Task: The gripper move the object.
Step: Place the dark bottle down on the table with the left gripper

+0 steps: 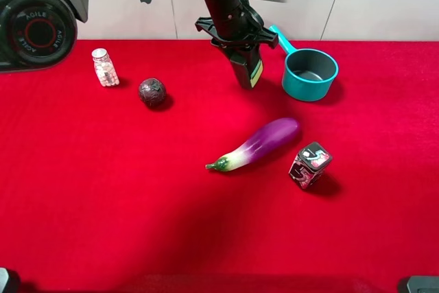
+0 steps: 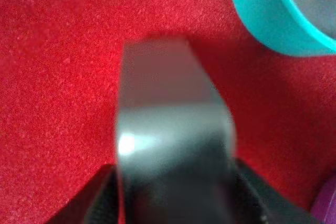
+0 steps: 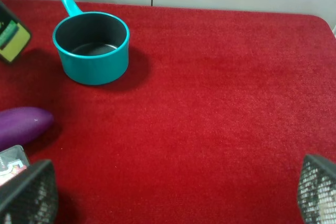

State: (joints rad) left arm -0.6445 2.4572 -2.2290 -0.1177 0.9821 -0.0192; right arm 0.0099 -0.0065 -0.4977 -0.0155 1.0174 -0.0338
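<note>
My left gripper [image 1: 236,40] reaches in from the back left and is shut on the dark grey bottle [image 1: 249,68], whose yellow-green label shows. The bottle hangs tilted with its lower end close to the red cloth, just left of the teal saucepan. Its pump head is hidden in the gripper. In the left wrist view the bottle [image 2: 170,129] fills the middle, blurred, between the black fingers [image 2: 100,200]. A corner of it shows in the right wrist view [image 3: 11,34]. My right gripper [image 3: 173,198] is open and empty, its mesh pads [image 3: 26,192] far apart over the cloth.
A teal saucepan [image 1: 310,73] stands right of the bottle, also in the right wrist view [image 3: 92,45]. A purple eggplant [image 1: 257,143] and a dark patterned cube [image 1: 310,165] lie in the middle right. A dark ball [image 1: 151,91] and a small pill bottle [image 1: 105,68] are at the back left.
</note>
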